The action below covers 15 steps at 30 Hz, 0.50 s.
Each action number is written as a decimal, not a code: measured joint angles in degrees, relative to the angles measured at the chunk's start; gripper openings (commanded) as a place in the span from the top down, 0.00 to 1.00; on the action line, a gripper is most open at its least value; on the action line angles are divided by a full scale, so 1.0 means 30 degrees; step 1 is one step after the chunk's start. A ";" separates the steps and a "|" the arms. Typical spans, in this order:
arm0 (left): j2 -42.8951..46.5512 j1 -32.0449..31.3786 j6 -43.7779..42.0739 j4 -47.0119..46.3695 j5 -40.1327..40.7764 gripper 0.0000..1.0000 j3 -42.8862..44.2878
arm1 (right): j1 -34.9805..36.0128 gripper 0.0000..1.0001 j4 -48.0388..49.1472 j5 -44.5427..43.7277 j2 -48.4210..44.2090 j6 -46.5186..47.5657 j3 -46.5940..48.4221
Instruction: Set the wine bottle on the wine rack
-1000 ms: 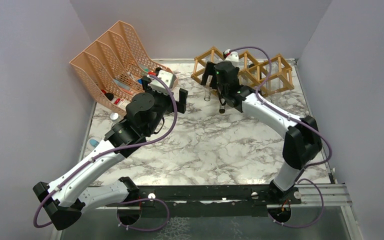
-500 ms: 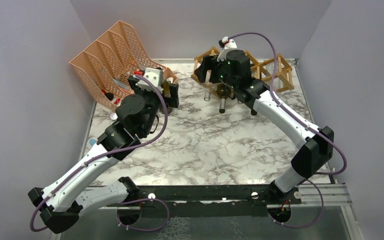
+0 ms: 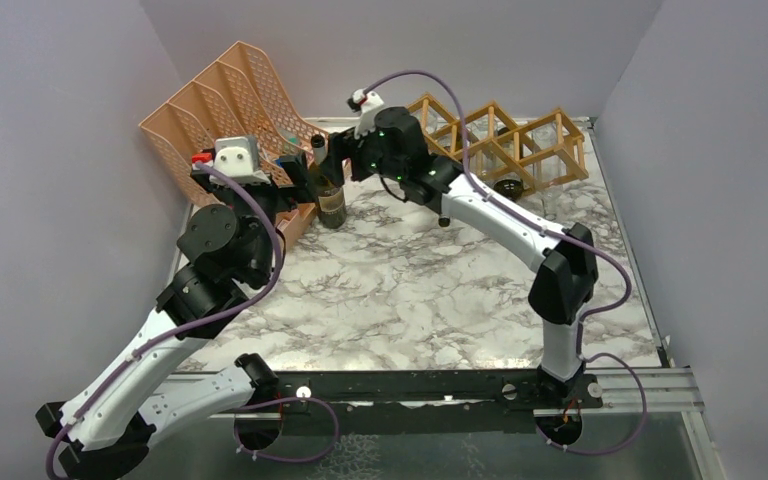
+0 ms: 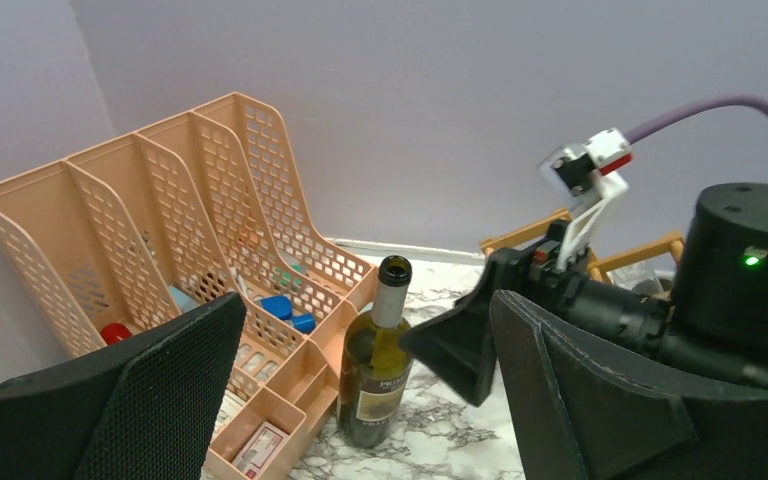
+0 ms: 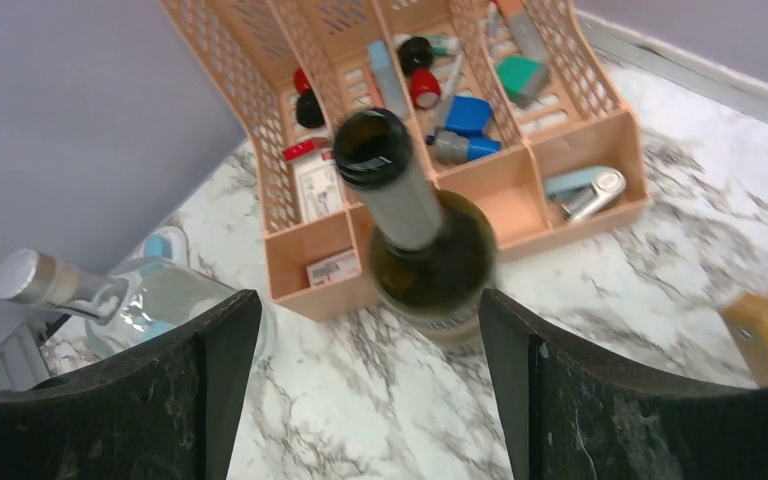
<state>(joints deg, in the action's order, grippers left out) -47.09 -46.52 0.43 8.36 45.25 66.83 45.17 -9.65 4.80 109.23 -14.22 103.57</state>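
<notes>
The wine bottle [image 3: 331, 196] is dark green with a label. It stands upright and uncorked on the marble table, against the front of the peach file organizer. It shows in the left wrist view [image 4: 378, 365] and from above in the right wrist view [image 5: 430, 255]. My right gripper [image 3: 340, 163] is open beside the bottle's neck, its fingers [image 5: 550, 390] wide apart on either side and not touching it. My left gripper [image 3: 295, 190] is open and empty, left of the bottle and facing it [image 4: 365, 310]. The wooden wine rack [image 3: 500, 135] stands at the back right.
The peach mesh file organizer [image 3: 225, 105] with small items stands at the back left, touching the bottle. A clear bottle with a silver cap [image 5: 80, 285] stands by the left wall. A dark round bottle end [image 3: 508, 187] shows at the rack's front. Walls enclose the table.
My right arm has swung left from the wine rack to the bottle's neck. My left arm has drawn back to the left, and the upright bottle now shows.
</notes>
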 measured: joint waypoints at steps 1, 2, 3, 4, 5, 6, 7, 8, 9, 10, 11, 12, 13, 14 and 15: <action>0.0095 0.0000 0.0007 -0.0022 0.0102 0.01 0.0000 | 0.0313 0.18 0.0015 0.0007 0.0495 0.0248 0.0576; 0.0197 0.0000 0.0007 -0.0044 0.0197 0.01 0.0000 | 0.0495 0.18 0.0044 0.0007 0.0845 0.0401 0.0969; 0.0226 0.0000 0.0007 -0.0044 0.0240 0.01 0.0000 | 0.0758 0.18 0.0000 -0.0007 0.1260 0.0634 0.1515; 0.0284 0.0000 0.0015 -0.0058 0.0262 0.01 0.0000 | 0.0984 0.19 -0.0007 -0.0073 0.1676 0.0816 0.2098; 0.0321 0.0000 0.0015 -0.0066 0.0291 0.01 0.0000 | 0.1173 0.19 -0.0029 -0.0197 0.2076 0.0991 0.2667; 0.0321 0.0000 0.0015 -0.0080 0.0299 0.01 0.0000 | 0.1341 0.19 -0.0087 -0.0444 0.2470 0.1122 0.3235; 0.0321 0.0000 0.0022 -0.0095 0.0306 0.01 0.0000 | 0.1464 0.20 -0.0117 -0.0801 0.2834 0.1173 0.3759; 0.0321 0.0000 0.0022 -0.0095 0.0299 0.01 0.0000 | 0.1537 0.20 -0.0138 -0.1202 0.3140 0.1188 0.4218; 0.0321 0.0000 0.0058 -0.0087 0.0299 0.01 0.0000 | 0.1552 0.22 -0.0160 -0.1676 0.3432 0.1195 0.4626; 0.0321 0.0000 0.0087 -0.0073 0.0299 0.01 0.0000 | 0.1545 0.24 -0.0182 -0.2018 0.3636 0.1195 0.4874; 0.0328 0.0000 0.0146 -0.0058 0.0299 0.01 0.0000 | 0.1523 0.26 -0.0211 -0.2317 0.3789 0.1224 0.5071; 0.0342 0.0000 0.0168 -0.0029 0.0299 0.01 0.0000 | 0.1508 0.28 -0.0233 -0.2514 0.3934 0.1260 0.5231; 0.0335 0.0000 0.0204 0.0000 0.0291 0.01 0.0000 | 0.1486 0.30 -0.0270 -0.2645 0.4087 0.1297 0.5421; 0.0335 0.0000 0.0226 0.0029 0.0291 0.01 -0.0022 | 0.1479 0.32 -0.0255 -0.2739 0.4116 0.1355 0.5559; 0.0342 0.0000 0.0240 0.0044 0.0291 0.01 -0.0029 | 0.1399 0.34 -0.0321 -0.2776 0.4364 0.1464 0.5756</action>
<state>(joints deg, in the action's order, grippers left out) -46.06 -46.52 1.15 8.49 46.13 66.74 49.36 -10.61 -3.53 122.32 -9.82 120.84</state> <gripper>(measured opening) 0.987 0.713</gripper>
